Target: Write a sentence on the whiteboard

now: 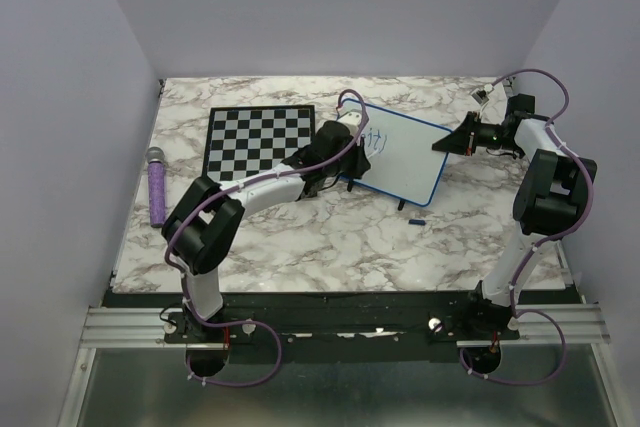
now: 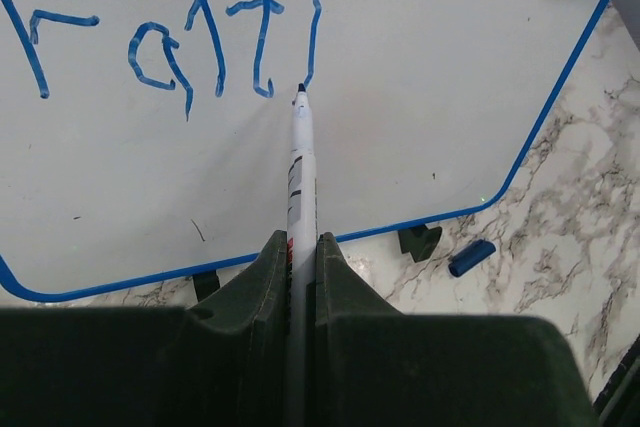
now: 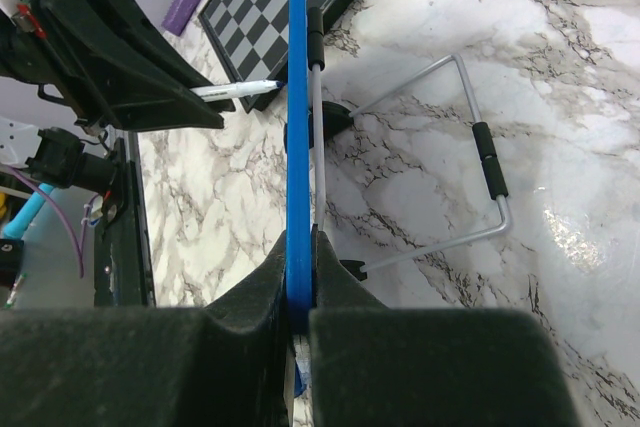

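The blue-framed whiteboard [image 1: 405, 152] stands tilted at the table's middle, propped on a wire stand [image 3: 470, 167]. My left gripper [image 2: 302, 247] is shut on a white marker [image 2: 301, 172], its tip touching the board [image 2: 400, 97] just below the last stroke. Blue handwritten letters [image 2: 200, 42] read "Fait" plus one upright stroke; the rest of the sentence does not show. My right gripper [image 3: 300, 277] is shut on the board's blue frame edge [image 3: 297, 97] at its right side, also seen from above [image 1: 452, 140]. The left gripper shows from above [image 1: 345, 142] at the board's left part.
A black-and-white chessboard [image 1: 260, 139] lies left of the whiteboard. A purple microphone-like object [image 1: 157, 185] lies at the left table edge. A small blue marker cap [image 2: 471, 258] lies on the marble by the board's front foot, also in the top view [image 1: 417, 218].
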